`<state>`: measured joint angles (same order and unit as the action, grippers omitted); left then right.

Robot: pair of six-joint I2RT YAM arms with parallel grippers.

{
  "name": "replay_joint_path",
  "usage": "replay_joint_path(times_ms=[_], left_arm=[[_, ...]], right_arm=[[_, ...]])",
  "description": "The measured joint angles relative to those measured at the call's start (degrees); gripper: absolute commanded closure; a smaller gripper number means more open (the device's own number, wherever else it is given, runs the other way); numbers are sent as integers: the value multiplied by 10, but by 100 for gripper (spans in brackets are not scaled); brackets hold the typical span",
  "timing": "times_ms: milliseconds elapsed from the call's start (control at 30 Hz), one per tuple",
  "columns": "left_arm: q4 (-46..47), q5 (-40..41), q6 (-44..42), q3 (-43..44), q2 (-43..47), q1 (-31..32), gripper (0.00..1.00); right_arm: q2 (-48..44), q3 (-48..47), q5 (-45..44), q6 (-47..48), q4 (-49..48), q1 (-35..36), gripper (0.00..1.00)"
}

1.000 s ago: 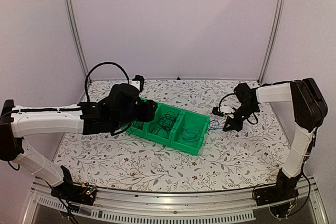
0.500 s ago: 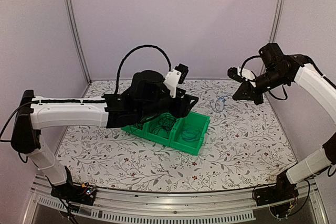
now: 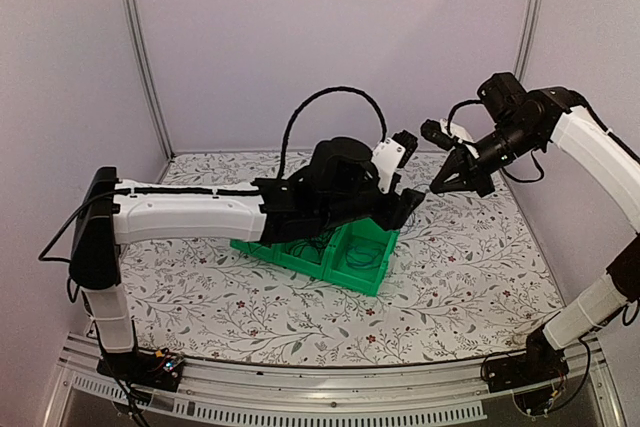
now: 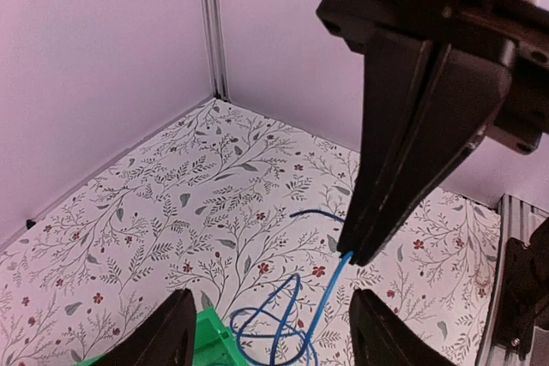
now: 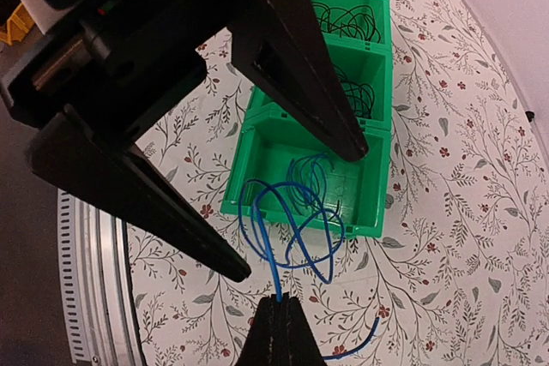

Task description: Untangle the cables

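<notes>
Left wrist view: my right gripper (image 4: 354,252) clamps the blue cable (image 4: 334,289), which hangs down just ahead of my part-open left gripper (image 4: 274,306).

Soft, even, pink-tinted light fills every view; shadows are faint and diffuse. The fingers (image 5: 292,49) of the left gripper (image 5: 298,216) loom as dark, featureless silhouettes; the table (image 5: 446,126) beyond them is sharp.

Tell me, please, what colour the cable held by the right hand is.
The cable is blue, clearest in the right wrist view.
</notes>
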<state>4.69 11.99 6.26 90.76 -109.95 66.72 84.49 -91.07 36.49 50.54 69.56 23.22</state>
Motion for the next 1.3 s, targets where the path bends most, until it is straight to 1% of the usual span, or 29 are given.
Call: replay_joint_path(times_ms=[133,200,267,367,500,567,700,833,933,1000,1167,1300], left_arm=[[19,5,9,-54,16,0,33],[34,4,19,-101,39,0,32],[47,2,32,-144,69,1,29],[78,4,68,-209,125,1,25],[125,7,130,-268,172,1,26],[143,3,162,-280,173,1,27],[160,-20,211,-286,153,-2,40],[163,-59,258,-288,123,-17,42],[193,-102,290,-313,120,-40,43],[208,-124,305,-322,117,-54,45],[255,-184,331,-322,92,-73,50],[266,-229,346,-309,60,-78,51]], right_arm=[[0,-14,9,-6,8,0,100],[0,-17,13,-9,10,0,100],[0,-19,16,-13,11,0,100],[0,-24,19,-18,12,0,100],[0,-28,21,-26,12,1,100],[0,-31,22,-30,11,1,100],[0,-34,23,-34,11,1,100],[0,-35,23,-35,11,1,100],[0,-37,23,-35,11,1,100],[0,-38,23,-35,11,1,100],[-1,-39,23,-37,11,1,100],[-1,-39,23,-40,11,2,100]])
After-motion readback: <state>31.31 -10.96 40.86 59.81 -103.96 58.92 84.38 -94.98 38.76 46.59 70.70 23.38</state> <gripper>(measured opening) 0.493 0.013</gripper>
